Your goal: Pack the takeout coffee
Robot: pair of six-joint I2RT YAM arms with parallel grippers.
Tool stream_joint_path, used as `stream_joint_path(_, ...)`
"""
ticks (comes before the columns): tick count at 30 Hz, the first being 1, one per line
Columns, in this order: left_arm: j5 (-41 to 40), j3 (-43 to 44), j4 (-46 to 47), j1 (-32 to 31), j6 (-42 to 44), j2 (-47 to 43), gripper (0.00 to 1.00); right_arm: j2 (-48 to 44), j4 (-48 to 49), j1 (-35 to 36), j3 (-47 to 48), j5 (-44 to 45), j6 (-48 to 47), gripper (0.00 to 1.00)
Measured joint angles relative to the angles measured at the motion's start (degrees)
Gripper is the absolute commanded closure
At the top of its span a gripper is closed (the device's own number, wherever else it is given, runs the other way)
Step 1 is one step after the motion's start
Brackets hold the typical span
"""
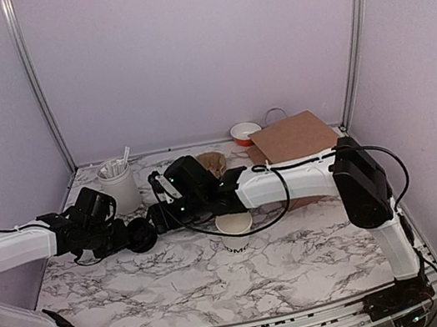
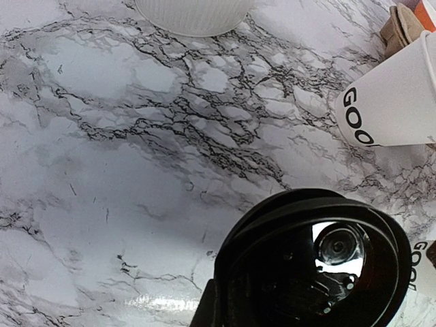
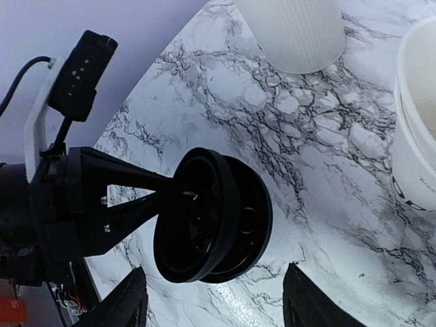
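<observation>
**Lid off the cup, clamped in the left gripper**

The white paper cup (image 1: pixel 234 224) stands upright and uncovered near the middle of the counter (image 1: pixel 303 259), just under the right arm's forearm. Dark lettering shows low on its side, facing the near edge.

The black lid (image 1: pixel 141 238) is apart from the cup, over the left half of the counter. The left gripper (image 1: pixel 125 233) has its fingers closed narrowly on the lid and holds it on edge. In the right wrist view its two fingers converge on the lid's face (image 3: pixel 211 218). Whether the lid's lower rim touches the counter I cannot tell.

The right gripper (image 3: pixel 214 272) reaches across from the right side toward the lid. Its jaws stand well apart and hold nothing. The lid sits just beyond its fingertips, roughly centred between them.

A tall white canister (image 1: pixel 118 185) with white sticks stands near the far left corner, behind the left gripper. A brown pulp tray (image 1: pixel 213 164) lies at the far edge near the middle. A brown paper bag (image 1: pixel 294 137) lies toward the far right corner, with a small red-rimmed bowl (image 1: pixel 245 132) just behind it.
</observation>
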Motion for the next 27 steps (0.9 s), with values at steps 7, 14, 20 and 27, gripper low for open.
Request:
stream_joint_path(7, -1.1, -0.4, 0.0, -1.6, -0.2, -1.2, 1.0, 2.7, 0.3, 0.0, 1.9, -0.2, 2.8, 0.44)
stream_joint_path(14, -1.9, -0.8, 0.1, -2.4, -0.2, -1.2, 1.0, 4.6, 1.1, 0.1, 2.6, -1.1, 4.9, 0.52)
stream_joint_path(20, -2.3, -0.9, 0.1, -2.8, -0.1, -1.2, 1.0, 5.0, 1.7, 0.3, 2.6, -1.6, 6.3, 0.6)
stream_joint_path(27, -2.3, -1.2, 0.6, -3.1, 0.5, -1.1, 1.0, 6.6, 2.9, 0.4, 3.5, -3.0, 7.7, 0.7)
